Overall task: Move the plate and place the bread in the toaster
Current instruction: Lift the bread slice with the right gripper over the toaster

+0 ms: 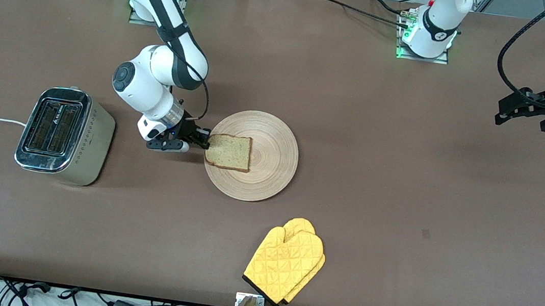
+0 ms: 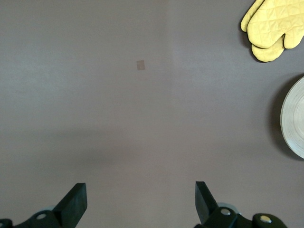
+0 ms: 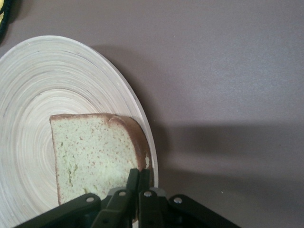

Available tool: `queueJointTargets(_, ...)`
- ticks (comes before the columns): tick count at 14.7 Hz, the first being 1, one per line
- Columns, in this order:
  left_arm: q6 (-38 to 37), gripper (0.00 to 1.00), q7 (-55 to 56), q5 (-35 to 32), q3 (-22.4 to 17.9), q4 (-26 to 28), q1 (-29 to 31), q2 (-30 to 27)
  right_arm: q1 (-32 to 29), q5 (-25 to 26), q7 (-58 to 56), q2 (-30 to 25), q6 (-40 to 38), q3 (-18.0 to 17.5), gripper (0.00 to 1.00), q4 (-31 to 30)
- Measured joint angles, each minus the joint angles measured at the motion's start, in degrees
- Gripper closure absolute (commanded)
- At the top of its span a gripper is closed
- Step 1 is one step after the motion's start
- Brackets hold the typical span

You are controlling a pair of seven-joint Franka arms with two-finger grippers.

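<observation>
Here the bread slice [image 1: 229,152] lies on the wooden plate [image 1: 270,173] at centre frame, its edge toward the toaster [image 1: 65,135] pinched between the right gripper's [image 1: 205,140] closed fingers. The toaster stands at middle left, slots up. To do this well, the lift should go straight up before swinging over, keeping the slice from sagging or tearing. The left gripper [image 1: 523,114] waits at upper right, fingers wide apart. Yellow oven mitts [image 1: 285,265] lie at lower centre.
</observation>
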State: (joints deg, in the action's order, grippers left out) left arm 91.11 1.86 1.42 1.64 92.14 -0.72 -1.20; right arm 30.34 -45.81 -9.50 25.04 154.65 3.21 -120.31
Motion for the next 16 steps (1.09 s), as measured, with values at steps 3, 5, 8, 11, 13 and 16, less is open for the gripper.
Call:
queueJointTargets(3,0.00,0.00,0.00,0.00,0.00,0.00,0.00,0.00,-0.01,-0.01,0.28,-0.05,-0.01,0.05,1.00,0.58)
queueJointTargets(5,0.00,0.00,0.00,0.00,0.00,0.00,0.00,0.00,-0.02,-0.06,0.52,-0.25,-1.03,0.16,1.00,1.29)
queueJointTargets(8,0.00,0.00,0.00,0.00,0.00,0.00,0.00,0.00,0.02,-0.01,1.15,-1.45,-7.02,2.34,1.00,3.15)
queueJointTargets(11,0.00,0.00,0.00,0.00,0.00,0.00,0.00,0.00,-0.01,6.42,2.86,-4.43,-18.71,7.42,1.00,6.15)
queueJointTargets(13,0.00,0.00,0.00,0.00,0.00,-0.01,0.00,0.00,-0.10,14.17,5.20,-6.73,-31.43,12.05,1.00,11.34)
queueJointTargets(16,0.00,0.00,0.00,0.00,0.00,-0.01,0.00,0.00,-0.49,21.76,5.54,-8.36,-49.01,18.10,1.00,21.16)
